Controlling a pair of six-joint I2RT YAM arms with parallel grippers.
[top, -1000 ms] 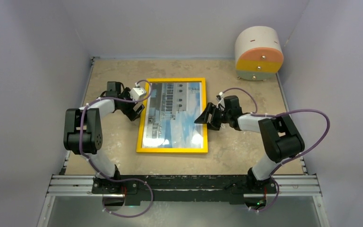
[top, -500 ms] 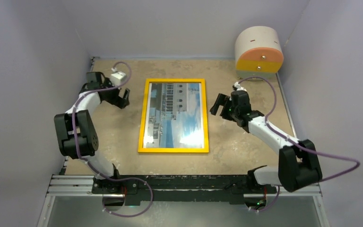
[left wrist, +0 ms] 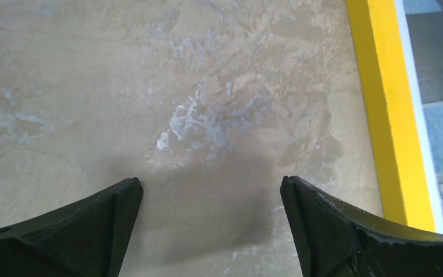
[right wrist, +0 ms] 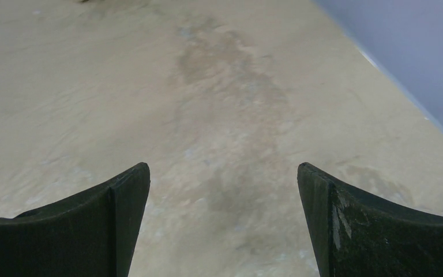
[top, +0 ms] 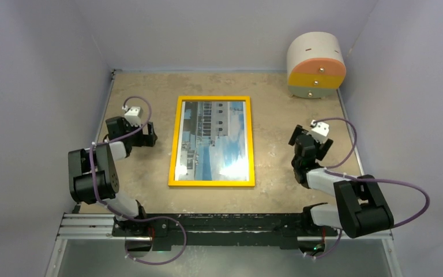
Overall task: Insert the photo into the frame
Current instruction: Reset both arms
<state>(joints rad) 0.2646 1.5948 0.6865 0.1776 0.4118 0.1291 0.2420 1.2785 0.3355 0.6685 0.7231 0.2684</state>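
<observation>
The sand-coloured table (top: pixel 144 179) filled the middle of the overhead view. The frame (top: pixel 173 144) lay flat at its middle, yellow front up, with its long sides running away from the arm bases. The photo (top: pixel 213 141) sat inside the frame, the white building toward the far end and blue below it, with glare across the near end. Only the overhead camera caught the round drawer unit (top: pixel 316 63), which stood well beyond the frame's far right corner against the walls. The left gripper (left wrist: pixel 207 182) hung to the left of the frame, near but apart from it. Its wrist camera showed both fingers (left wrist: pixel 101 231) spread wide over bare table with nothing between them, and the frame's yellow border and a strip of the photo ran down the right edge of that picture. The right gripper (right wrist: pixel 224 167) was to the right of the frame, farther off. Its fingers (right wrist: pixel 357 225) were likewise released and empty, and its camera took in only table and the violet wall (right wrist: pixel 404 46)
</observation>
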